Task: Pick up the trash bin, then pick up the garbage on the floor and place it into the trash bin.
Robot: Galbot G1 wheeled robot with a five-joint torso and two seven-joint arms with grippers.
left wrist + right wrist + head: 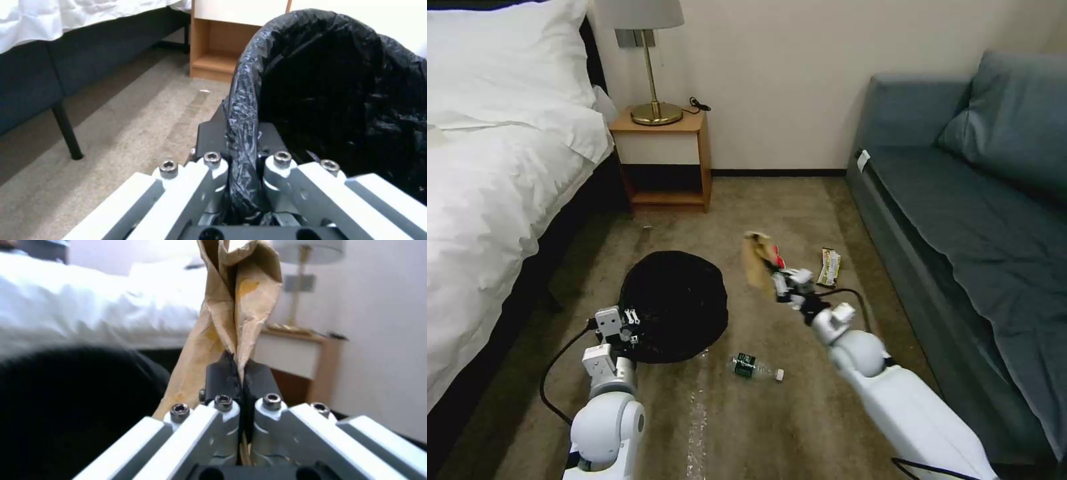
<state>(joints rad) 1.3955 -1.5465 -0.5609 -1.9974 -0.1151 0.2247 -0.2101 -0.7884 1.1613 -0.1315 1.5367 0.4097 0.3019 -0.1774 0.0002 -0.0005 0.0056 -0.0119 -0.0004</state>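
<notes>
1. The right gripper [775, 275] is pressed together on the lower end of the crumpled brown paper bag [756, 257], which stands up from its fingers [222, 375] and hangs clear of the floor [800, 427].
2. The left gripper [630, 328] pinches the near rim of the trash bin [675, 303]; in the left wrist view the black liner fold runs between its fingers [209, 140], one outside the bin and one inside.
3. The bin's dark mouth lies just to the left of the right gripper and the bag, between the two arms.
4. Below both grippers spreads beige-brown carpet, with a pale worn streak [697, 417] running toward the robot.
5. On the carpet, nearer the robot than the right gripper, lies the clear plastic bottle [756, 368] with a green label.
6. Just beyond the right gripper a red-white snack wrapper [778, 257] peeks out beside the bag; the green-yellow bar wrapper [829, 267] lies to the gripper's right.
7. Farther right stands a blue-grey sofa [960, 220].
8. To the left of the left gripper runs a bed [494, 173] with white bedding.
9. Beyond the bin, against the wall, stands a wooden nightstand [664, 160] bearing a brass lamp [654, 80].
</notes>
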